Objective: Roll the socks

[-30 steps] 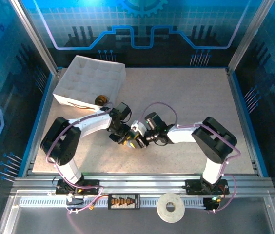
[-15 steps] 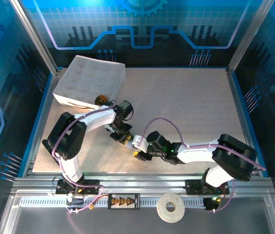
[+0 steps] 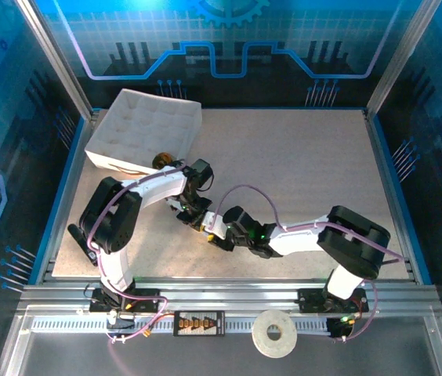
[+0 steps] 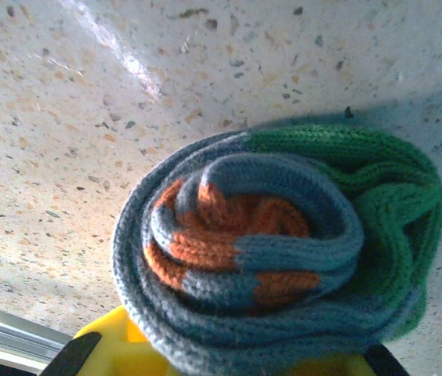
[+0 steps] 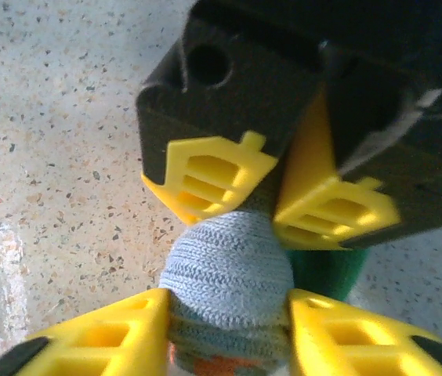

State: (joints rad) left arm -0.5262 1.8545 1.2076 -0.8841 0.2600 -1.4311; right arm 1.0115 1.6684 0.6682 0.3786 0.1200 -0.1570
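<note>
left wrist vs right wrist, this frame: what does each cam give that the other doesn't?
Left wrist: the sock roll's open end, orange cuff spiralled inside blue-grey and green.
Right wrist: the left pincer and right pincer, both closed on the roll's rounded blue-grey side.
Both: the roll, yellow fingers, speckled table.

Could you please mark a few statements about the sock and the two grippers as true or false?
1. The blue-grey sock is rolled into a spiral. True.
2. It lies inside the white box. False: it is between the grippers over the table, apart from the box.
3. The left gripper and the right gripper both clamp it. True.
4. Part of the roll is red. False: its colours are blue-grey, orange and green.
</note>
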